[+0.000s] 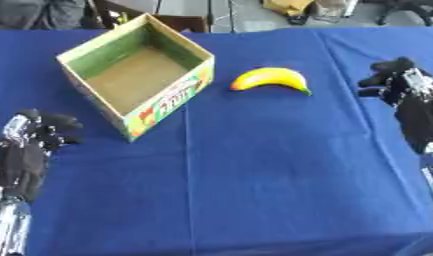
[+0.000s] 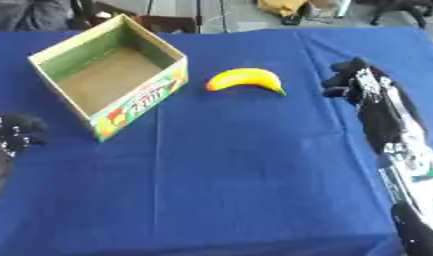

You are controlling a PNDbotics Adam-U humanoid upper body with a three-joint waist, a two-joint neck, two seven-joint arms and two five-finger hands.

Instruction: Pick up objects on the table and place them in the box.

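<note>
The banana (image 1: 270,78) is lying on its side on the blue tablecloth (image 1: 254,175), just to the right of the box (image 1: 136,75) and apart from it, with nothing touching it. Its curve is arching away from the robot and its dark-tipped end is pointing right, away from the box.

Handling judgement: the banana is likely light, with a smooth skin that may be slipping under hard fingers, and a soft body that is bruising easily if squeezed. The thick middle of the curve is offering the best hold, with fingers on the far side and thumb on the near side; the tapered ends are giving less surface.

The box, to the left of the banana, is standing open-topped with a bare cardboard floor and green inner walls; nothing is lying inside it.

The right hand (image 2: 349,80) is hovering to the right of the banana, near it but not in contact, fingers mostly open and holding nothing. The left hand (image 1: 40,131) is hanging left of and nearer than the box, well apart from the banana, fingers partly open and holding nothing.
</note>
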